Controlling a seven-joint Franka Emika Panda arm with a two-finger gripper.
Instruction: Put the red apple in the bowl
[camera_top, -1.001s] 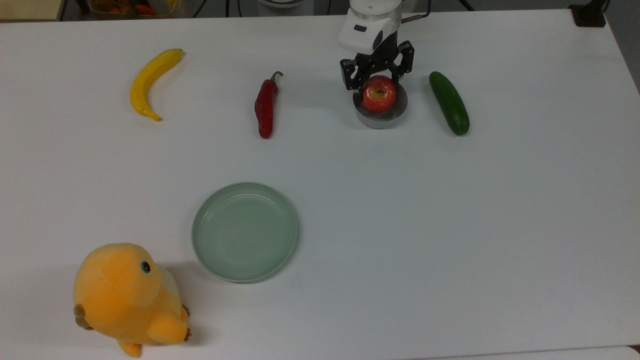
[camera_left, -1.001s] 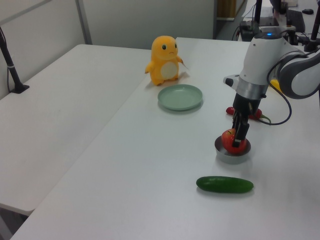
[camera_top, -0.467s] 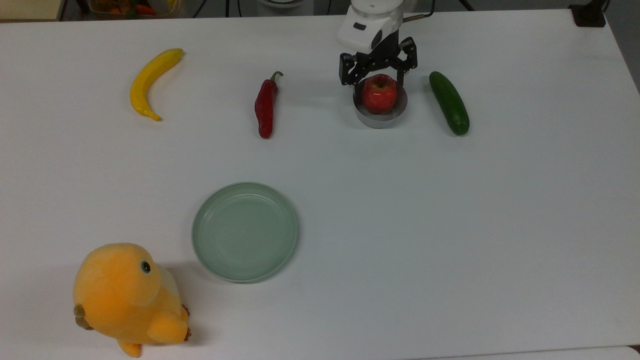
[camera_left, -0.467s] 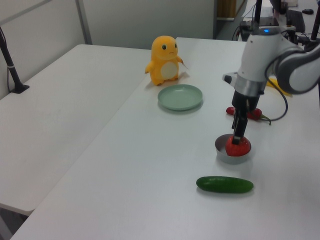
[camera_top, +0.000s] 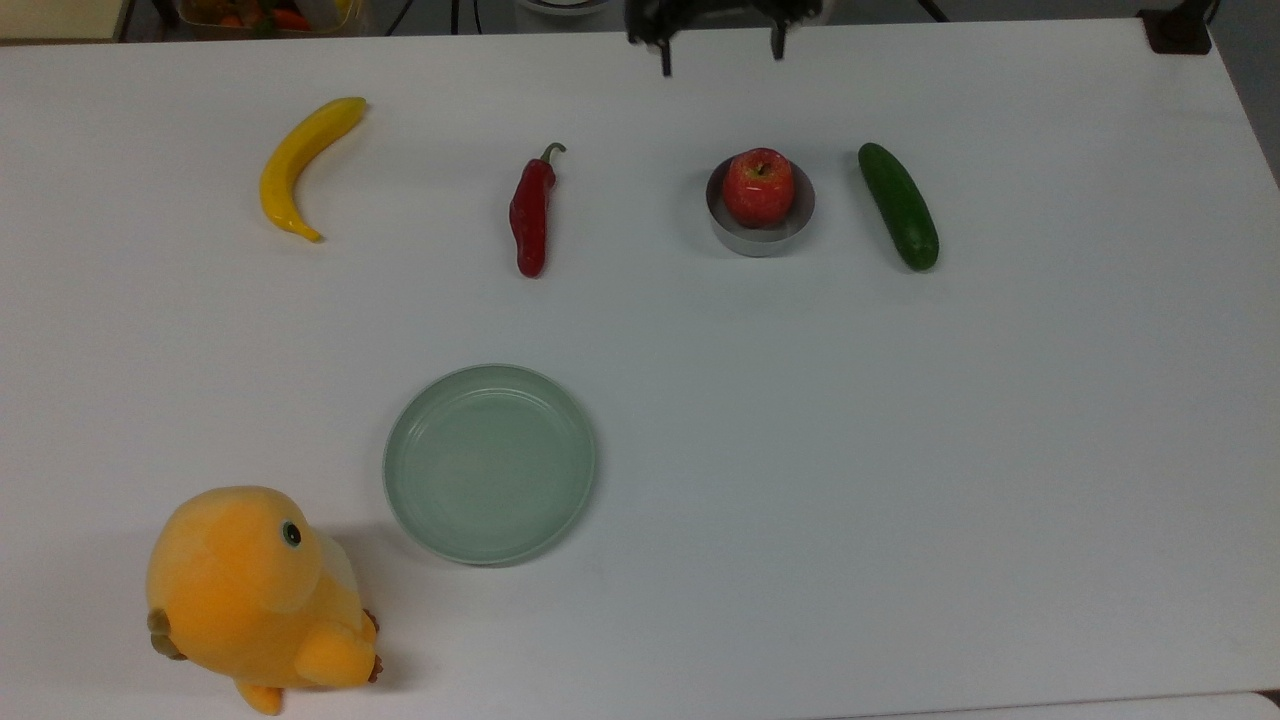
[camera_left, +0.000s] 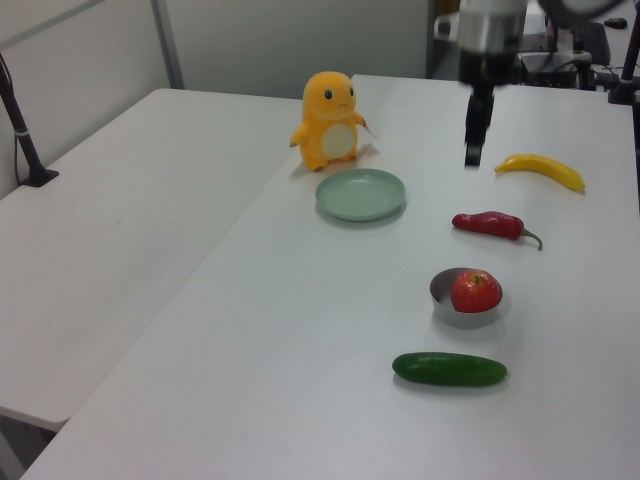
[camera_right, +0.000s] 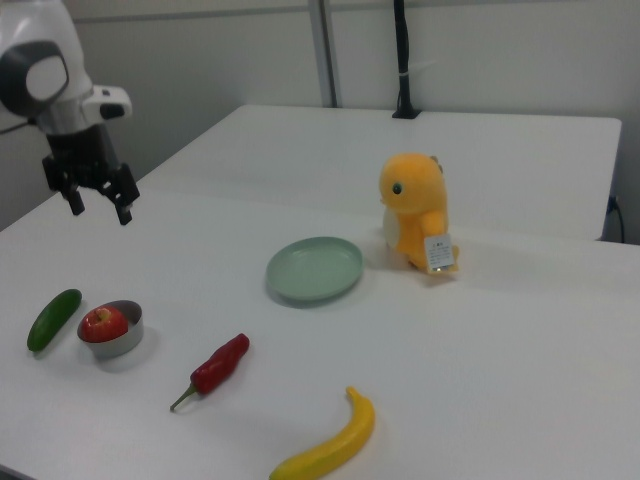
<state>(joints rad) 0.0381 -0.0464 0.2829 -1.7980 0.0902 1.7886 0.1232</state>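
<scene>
Change since a moment ago: gripper (camera_right: 97, 207) lifted well clear of the bowl (camera_top: 760, 236), up toward the far table edge at the top of the top view; earlier low over the bowl with fingers either side of the apple.
Unchanged since then: apple, bowl and every other item in the same spots.
Tables (camera_top: 900, 450): two, white, pushed together, one carrying everything.
Plush toy (camera_top: 250, 595): one, orange, well away from the bowl, at the lower left corner of the top view; whole toy in view, just above the bottom edge there.
Green dish (camera_top: 490, 462): one, pale, shallow, between the plush toy and the bowl, just beside the toy.
Banana (camera_top: 300, 165): one, yellow, far from the bowl toward the top view's left.
Cucumber (camera_top: 898, 205): one, dark green, just beside the bowl on the top view's right, not touching.
Chili pepper (camera_top: 531, 212): one, red, near the bowl on the top view's left.
Bowl: one, grey, straight-walled.
Red apple (camera_top: 759, 186): one, sitting inside the bowl, stem dimple up, top standing above the rim.
Gripper state: fingers spread apart, holding nothing.
Cut off: in the top view, gripper body cropped by the upper edge, two dark fingertips (camera_top: 666, 60) left showing.
Hard to make out: in the left view, fingers (camera_left: 474, 150) overlapping edge-on.
</scene>
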